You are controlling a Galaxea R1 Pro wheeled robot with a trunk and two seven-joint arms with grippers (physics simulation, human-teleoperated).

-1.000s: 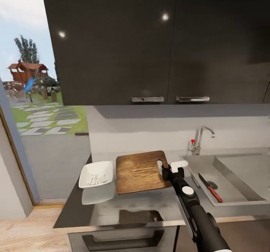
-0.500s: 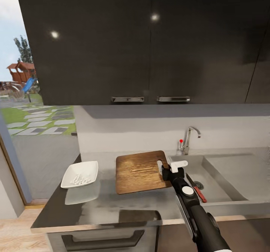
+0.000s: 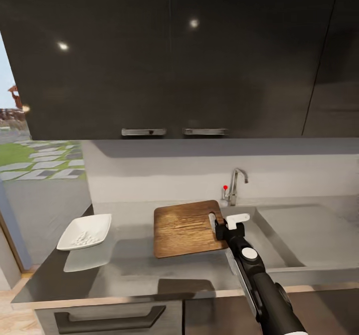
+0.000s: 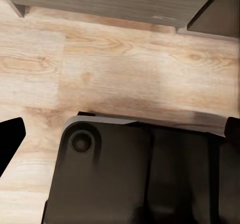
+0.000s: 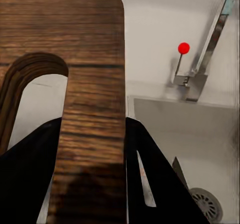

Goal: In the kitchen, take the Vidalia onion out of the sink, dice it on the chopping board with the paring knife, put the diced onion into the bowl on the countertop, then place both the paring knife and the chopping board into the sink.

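My right gripper [image 3: 218, 223] is shut on the handle end of the brown chopping board [image 3: 187, 228], holding it level above the grey countertop [image 3: 144, 270], its right end over the sink's left rim. In the right wrist view the black fingers [image 5: 150, 169] clamp the board [image 5: 92, 59] beside its handle slot. The sink [image 3: 299, 240] with its faucet [image 3: 235, 184] lies right of the board. A dark knife blade [image 5: 179, 170] lies near the drain [image 5: 207, 204]. The white bowl [image 3: 85, 231] with diced onion sits at the counter's left end. My left gripper [image 4: 120, 134] hangs open over the floor.
Dark wall cabinets [image 3: 174, 56] hang above the counter. A drawer handle [image 3: 109, 320] shows under the counter's front edge. A glass opening [image 3: 30, 165] onto a garden is at the far left. The left wrist view looks down on wood flooring [image 4: 120, 69] and my dark base [image 4: 135, 179].
The camera has shifted right: bowl, faucet and sink slid left in the picture. The held board kept its place in view, so it now reaches the sink's rim. My arm now covers the knife.
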